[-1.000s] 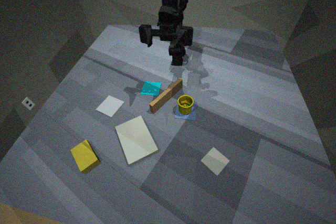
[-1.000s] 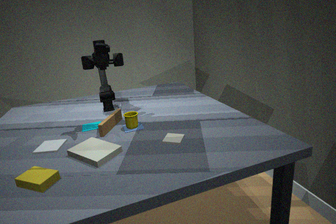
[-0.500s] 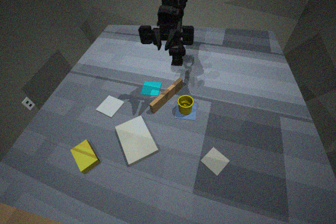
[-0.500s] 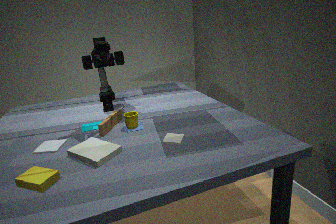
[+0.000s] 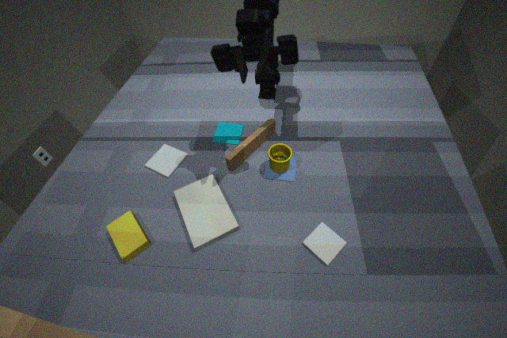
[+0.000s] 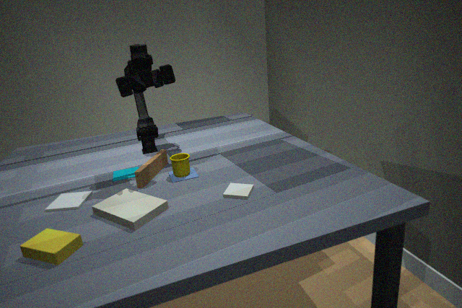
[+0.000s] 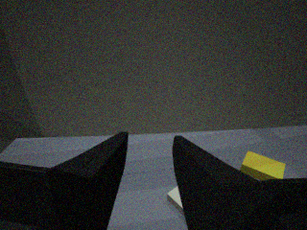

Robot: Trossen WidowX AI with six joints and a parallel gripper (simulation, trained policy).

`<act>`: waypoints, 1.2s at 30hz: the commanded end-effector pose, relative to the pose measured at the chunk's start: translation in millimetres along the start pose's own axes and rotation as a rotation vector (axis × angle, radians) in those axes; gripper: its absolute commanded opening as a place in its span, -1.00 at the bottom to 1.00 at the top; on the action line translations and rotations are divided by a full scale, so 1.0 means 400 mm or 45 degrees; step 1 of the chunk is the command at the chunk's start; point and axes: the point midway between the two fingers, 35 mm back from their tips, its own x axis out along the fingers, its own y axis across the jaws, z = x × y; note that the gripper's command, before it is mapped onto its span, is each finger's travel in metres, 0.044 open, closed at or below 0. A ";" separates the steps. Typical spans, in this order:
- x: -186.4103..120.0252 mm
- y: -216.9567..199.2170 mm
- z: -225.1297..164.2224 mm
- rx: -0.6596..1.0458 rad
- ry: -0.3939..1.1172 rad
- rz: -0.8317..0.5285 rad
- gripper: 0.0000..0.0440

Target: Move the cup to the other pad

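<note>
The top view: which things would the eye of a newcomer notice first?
Probably the bright yellow round cup, upright on a flat blue square pad. Next, the flat yellow rectangular block near the lower left corner, and the large cream rectangular slab to its right.
</note>
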 end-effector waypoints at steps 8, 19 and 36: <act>0.026 0.027 0.005 0.142 0.132 0.008 -0.39; 0.051 0.055 -0.009 0.310 0.306 -0.009 -0.34; 0.076 0.100 -0.045 0.580 0.586 -0.097 -0.30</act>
